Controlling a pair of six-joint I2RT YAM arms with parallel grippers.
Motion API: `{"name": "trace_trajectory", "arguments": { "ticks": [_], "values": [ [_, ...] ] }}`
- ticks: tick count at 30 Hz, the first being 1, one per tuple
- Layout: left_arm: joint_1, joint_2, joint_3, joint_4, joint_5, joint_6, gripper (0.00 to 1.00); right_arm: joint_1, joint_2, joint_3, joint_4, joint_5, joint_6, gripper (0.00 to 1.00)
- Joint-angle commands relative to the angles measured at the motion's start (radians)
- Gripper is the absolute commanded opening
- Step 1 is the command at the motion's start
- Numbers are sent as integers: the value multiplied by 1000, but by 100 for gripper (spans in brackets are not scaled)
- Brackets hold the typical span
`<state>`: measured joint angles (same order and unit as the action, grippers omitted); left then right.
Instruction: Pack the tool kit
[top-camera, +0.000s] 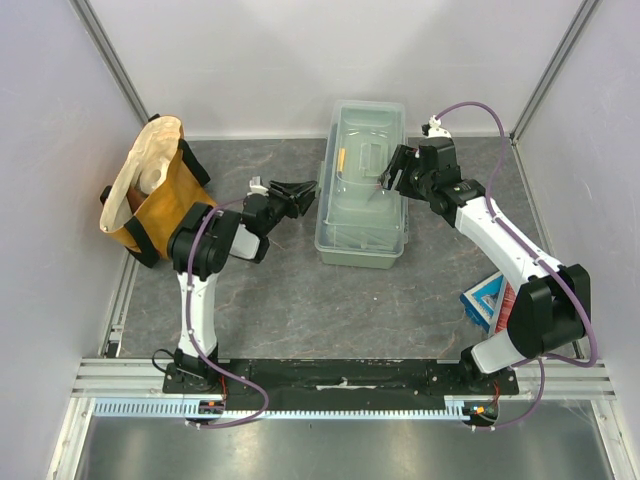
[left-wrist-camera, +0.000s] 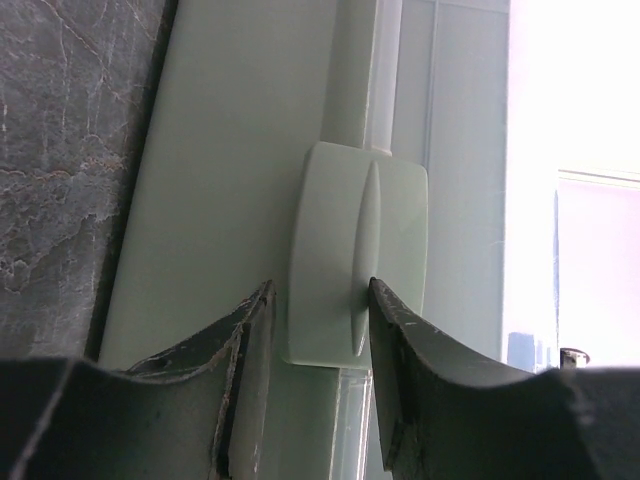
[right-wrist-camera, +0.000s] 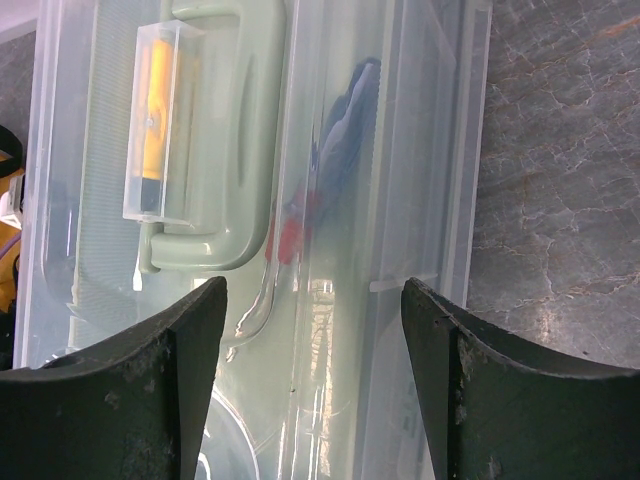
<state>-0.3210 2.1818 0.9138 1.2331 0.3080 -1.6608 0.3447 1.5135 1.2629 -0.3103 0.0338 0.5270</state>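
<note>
at the back middle of the table your toolbox (top-camera: 362, 185) sits lengthwise with its clear lid down, a red and blue-handled tool (right-wrist-camera: 320, 180) visible through the plastic beside the pale-green handle (right-wrist-camera: 215, 150). your left gripper (top-camera: 296, 193) reaches in level from the left, elbow folded low, fingers narrowly parted on either side of the side latch (left-wrist-camera: 355, 265). your right gripper (top-camera: 393, 172) bends in from the right over the lid, fingers spread wide and holding nothing. a mustard cloth bag (top-camera: 160, 190) stands far left
</note>
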Motion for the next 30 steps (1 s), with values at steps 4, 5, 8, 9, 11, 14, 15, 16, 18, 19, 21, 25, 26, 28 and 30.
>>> {"name": "trace_trajectory", "arguments": {
  "ticks": [4,5,8,9,11,14,15,16,18,19,21,25,26,28,30],
  "values": [
    [-64,-62,-39,-251,108,188,45,27,25,-5,-41,-40,-18,76],
    [-64,-74,-36,-301,97,206,45,28,24,-5,-42,-40,-19,76],
    [-59,-118,-20,-449,60,274,45,27,24,0,-44,-40,-21,76],
    [-58,-132,-9,-518,46,304,45,27,24,3,-46,-40,-21,76],
    [-53,-172,13,-634,13,376,45,27,25,10,-49,-15,-24,76],
    [-47,-212,52,-782,-44,462,45,27,24,21,-52,-3,-28,76],
    [-44,-226,68,-831,-65,495,45,27,25,24,-53,0,-30,76],
    [-44,-235,86,-872,-84,521,45,27,25,26,-56,2,-30,76],
    [-36,-258,118,-952,-118,576,45,27,24,26,-58,9,-32,76],
    [-33,-266,134,-975,-122,601,45,27,22,26,-56,11,-35,76],
    [-27,-283,175,-1030,-130,660,45,27,22,26,-58,20,-39,76],
    [-20,-316,293,-1208,-216,759,45,27,17,18,-64,31,-45,76],
    [-15,-323,313,-1253,-240,777,45,27,17,16,-64,34,-47,76],
    [-9,-327,355,-1313,-280,802,45,27,16,13,-64,37,-47,76],
    [3,-321,398,-1351,-287,826,45,27,14,12,-67,38,-47,76]
  ]
}}
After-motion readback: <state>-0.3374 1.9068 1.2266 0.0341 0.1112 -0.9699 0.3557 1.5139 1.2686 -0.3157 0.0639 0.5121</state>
